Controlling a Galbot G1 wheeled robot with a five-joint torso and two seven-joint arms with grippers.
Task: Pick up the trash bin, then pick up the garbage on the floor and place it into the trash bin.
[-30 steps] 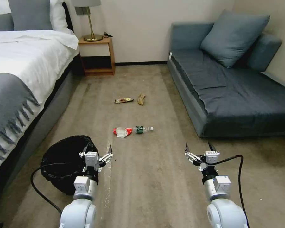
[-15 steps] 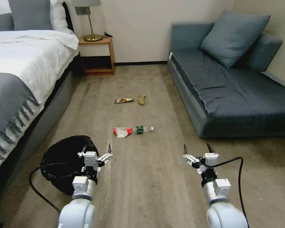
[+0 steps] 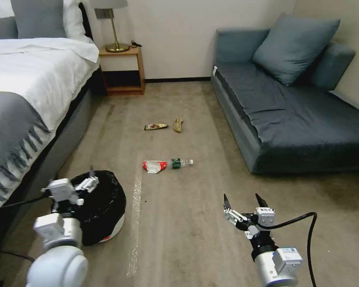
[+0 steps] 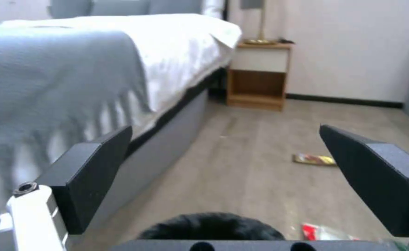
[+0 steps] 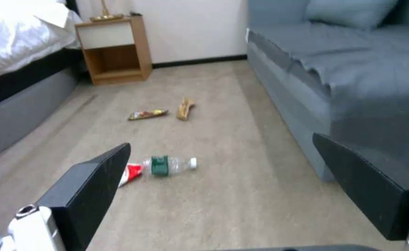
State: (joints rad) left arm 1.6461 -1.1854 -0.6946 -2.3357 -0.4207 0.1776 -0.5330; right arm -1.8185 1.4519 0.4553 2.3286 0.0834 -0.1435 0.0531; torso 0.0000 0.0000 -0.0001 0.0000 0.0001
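Note:
The trash bin (image 3: pixel 103 207), black-bagged with a white base, stands on the carpet near the bed; its top shows as a dark mound (image 4: pixel 211 226) in the left wrist view. My left gripper (image 3: pixel 77 182) (image 4: pixel 223 130) hovers open over the bin's left rim, holding nothing. My right gripper (image 3: pixel 242 197) (image 5: pixel 220 141) is open above bare carpet to the right. The garbage lies ahead: a red-and-white wrapper (image 3: pixel 154 166) (image 5: pixel 131 171) touching a bottle (image 3: pixel 180 162) (image 5: pixel 169 165), and farther off a snack packet (image 3: pixel 156 126) (image 4: pixel 315 159) and a tan peel (image 3: pixel 178 124) (image 5: pixel 184 108).
A bed (image 3: pixel 28 99) runs along the left, close beside the bin. A wooden nightstand (image 3: pixel 121 69) with a lamp stands at the far wall. A grey-blue sofa (image 3: pixel 299 115) fills the right side. Open carpet lies between them.
My left arm has swung left, from the bin's right edge to over its left rim. My right arm has drawn back toward me. The litter has not moved.

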